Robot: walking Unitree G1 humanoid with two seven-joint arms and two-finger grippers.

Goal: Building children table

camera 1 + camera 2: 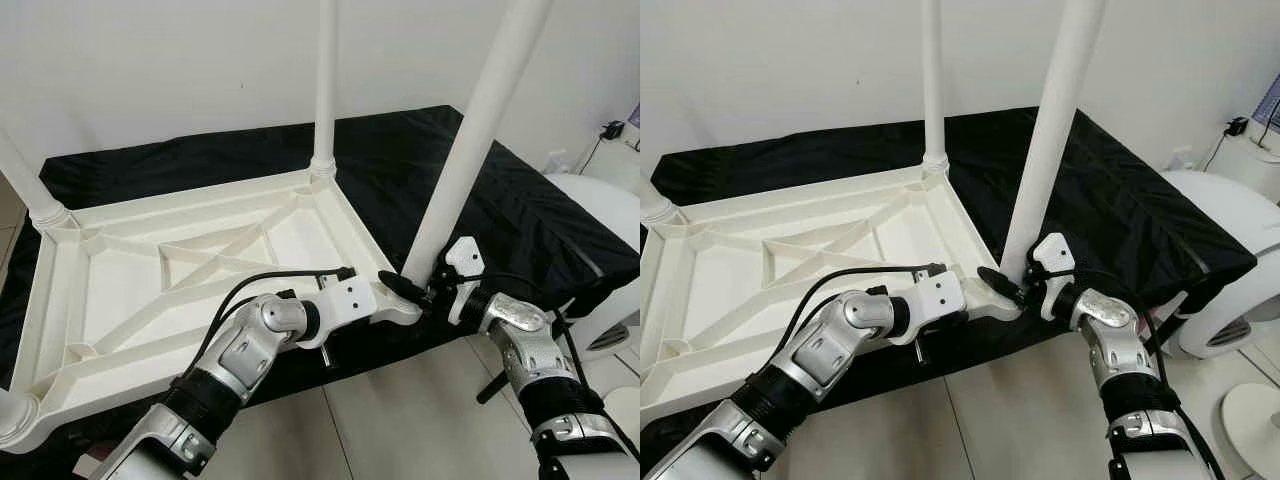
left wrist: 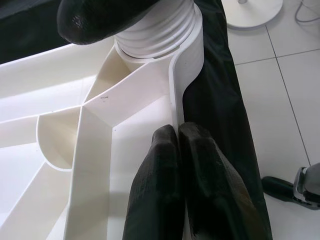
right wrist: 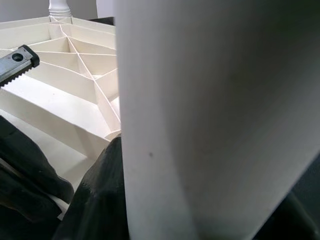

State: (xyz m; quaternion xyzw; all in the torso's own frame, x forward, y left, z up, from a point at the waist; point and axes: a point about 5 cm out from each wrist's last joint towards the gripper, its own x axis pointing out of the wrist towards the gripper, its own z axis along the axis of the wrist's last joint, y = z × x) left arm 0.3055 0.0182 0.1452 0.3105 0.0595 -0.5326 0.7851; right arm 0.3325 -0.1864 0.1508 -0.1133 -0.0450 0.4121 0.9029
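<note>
A white plastic table top (image 1: 180, 205) lies upside down on a black cloth, its ribbed underside facing up. White legs stand in its corners: one at the back (image 1: 326, 80), one at the left (image 1: 25, 185), and one at the near right corner (image 1: 470, 150). My left gripper (image 2: 177, 135) is shut on the table top's rim just beside that near right corner. My right gripper (image 1: 412, 287) is shut around the base of the near right leg (image 3: 200, 120), close above its ribbed socket (image 2: 160, 35).
The black cloth (image 1: 520, 220) covers a low platform against a white wall. Tiled floor (image 1: 400, 420) runs along the front. White rounded objects (image 1: 600, 200) and cables stand at the right.
</note>
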